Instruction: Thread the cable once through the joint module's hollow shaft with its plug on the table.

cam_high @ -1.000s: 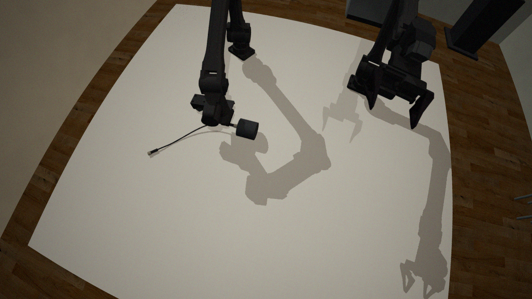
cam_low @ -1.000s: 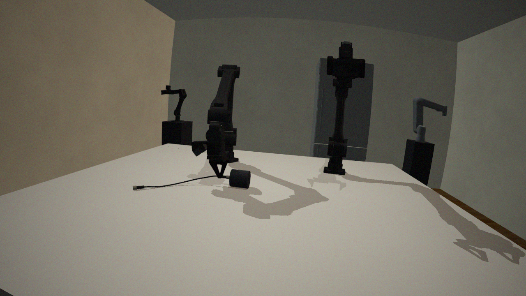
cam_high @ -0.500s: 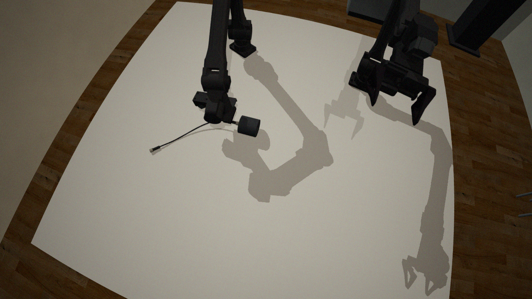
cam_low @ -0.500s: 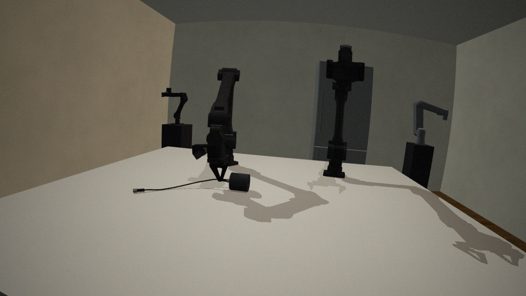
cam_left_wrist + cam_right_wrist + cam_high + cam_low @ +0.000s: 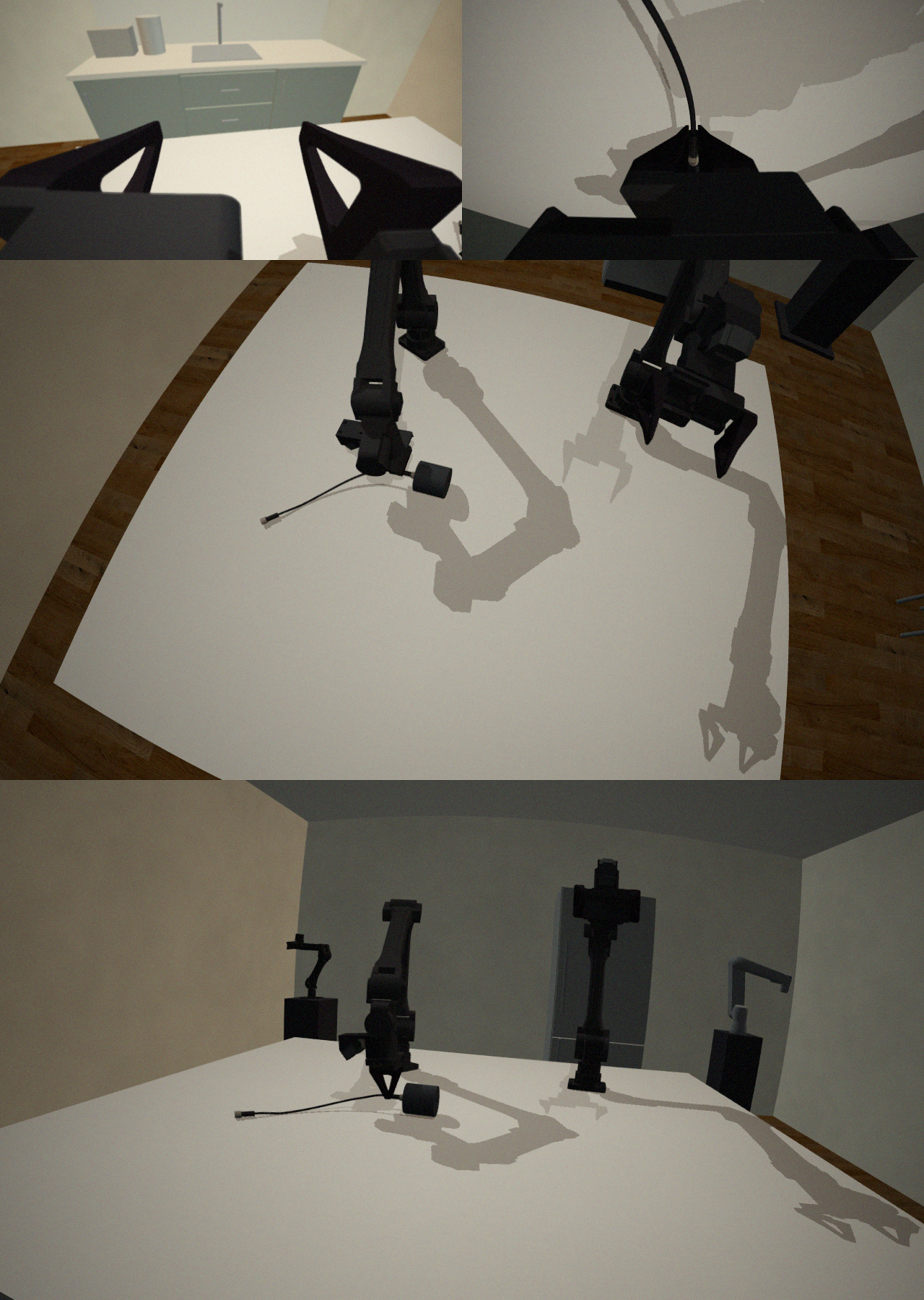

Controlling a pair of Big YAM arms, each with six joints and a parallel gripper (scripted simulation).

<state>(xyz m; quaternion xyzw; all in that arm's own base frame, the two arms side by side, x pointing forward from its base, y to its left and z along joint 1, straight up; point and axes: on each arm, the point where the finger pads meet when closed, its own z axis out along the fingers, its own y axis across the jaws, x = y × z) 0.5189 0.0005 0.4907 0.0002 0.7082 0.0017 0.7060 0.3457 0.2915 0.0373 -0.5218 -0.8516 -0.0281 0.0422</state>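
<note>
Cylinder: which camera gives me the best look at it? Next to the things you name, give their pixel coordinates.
The exterior. It shows the cylinder (image 5: 432,479) (image 5: 420,1100) side-on, with the right pincer (image 5: 388,1095) (image 5: 693,130) holding the cable (image 5: 323,492) (image 5: 336,1101) (image 5: 683,68) beside it. The top also shows the cylinder, but the arm hides that pincer. Neither wrist view shows the cylinder.
</note>
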